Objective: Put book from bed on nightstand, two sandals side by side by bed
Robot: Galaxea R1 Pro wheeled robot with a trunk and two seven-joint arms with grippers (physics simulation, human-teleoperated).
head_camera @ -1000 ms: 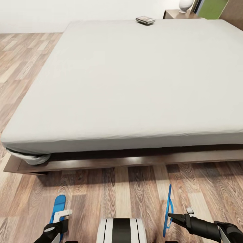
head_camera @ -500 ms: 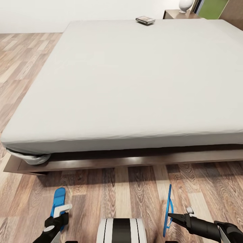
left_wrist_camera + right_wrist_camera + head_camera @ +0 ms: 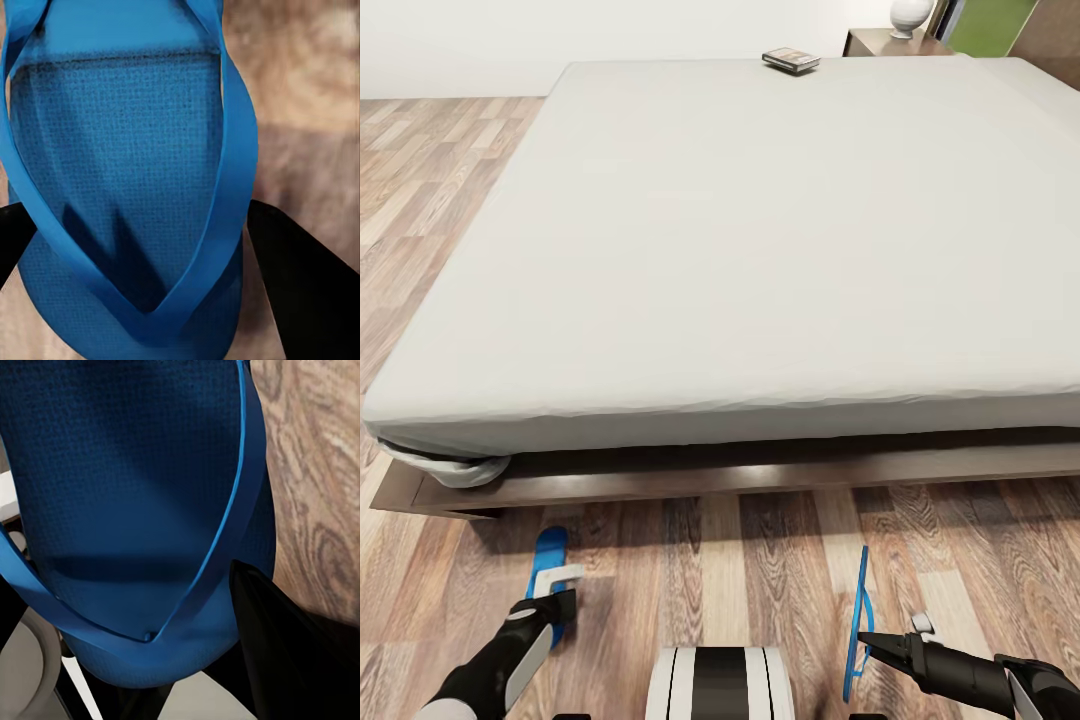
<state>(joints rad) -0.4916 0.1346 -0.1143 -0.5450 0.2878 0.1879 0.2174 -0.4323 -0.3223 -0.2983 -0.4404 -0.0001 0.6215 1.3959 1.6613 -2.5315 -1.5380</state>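
Both bright blue flat flip-flop sandals, left [image 3: 547,560] and right [image 3: 858,620], point away from the white-mattressed bed [image 3: 760,250], each grasped by its nearer arm's fingers.

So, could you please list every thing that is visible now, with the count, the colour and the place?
bed: one, white mattress on dark brown frame, ahead of the robot
book: one, grey with a dark band, far edge of the mattress
sandals: two, bright blue; one held by the left gripper, lying flat by the floor; one on its edge, held by the right gripper
nightstand: one, brown, beyond the bed's far right corner
vase: one, white, on the nightstand
floor: wood planks, brown
left gripper: one, shut on a sandal
right gripper: one, black, shut on a sandal
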